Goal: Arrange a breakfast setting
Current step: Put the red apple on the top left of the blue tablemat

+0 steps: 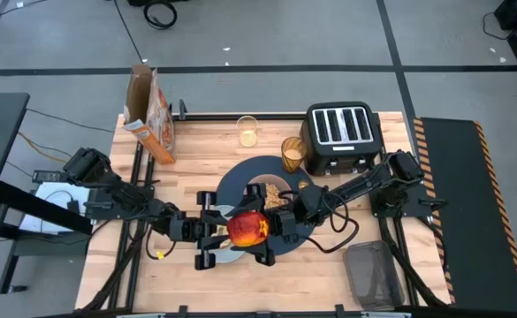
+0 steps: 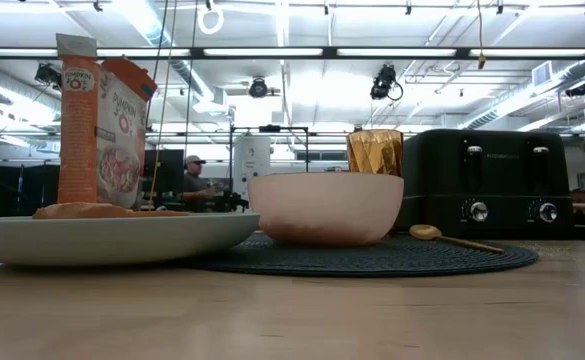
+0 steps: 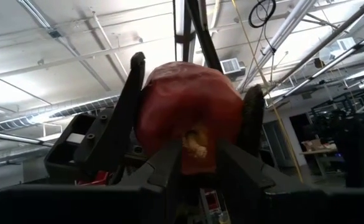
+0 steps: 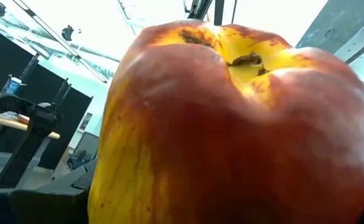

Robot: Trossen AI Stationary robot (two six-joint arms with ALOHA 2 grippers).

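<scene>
Red apple (image 1: 250, 227): held in air over surface (image 1: 329, 274), above near rim of dark-blue mat (image 1: 233, 181), between both claws.
Left claw (image 1: 225, 231): comes in from left edge side; fingers (image 3: 124, 106) pressed on both sides of apple in left wrist view, clamped on it.
Right claw (image 1: 271, 231): comes in from right side, jaws spread wide w/ apple right up against them; apple fills right wrist view. Can't tell if it actually grips.
Mat: round, mid-surface.
Pink bowl (image 2: 325, 208): on mat.
Gold spoon (image 2: 450, 237): on mat, beside bowl, toaster side.
Pale-blue plate (image 2: 102, 238): partly on bare wood, rim over mat's near-left edge, under the claws in high view; bagel (image 2: 84, 211) on it.
Amber tumbler (image 1: 292, 155): at far rim of mat, just beside toaster.
Small clear glass (image 1: 247, 131): near far edge, apart from mat.
Black toaster (image 1: 342, 137): far-right part of surface.
Cereal box (image 1: 150, 110): far-left corner, upright, top flap open.
Person (image 2: 193, 183): in room beyond far edge, low view.
</scene>
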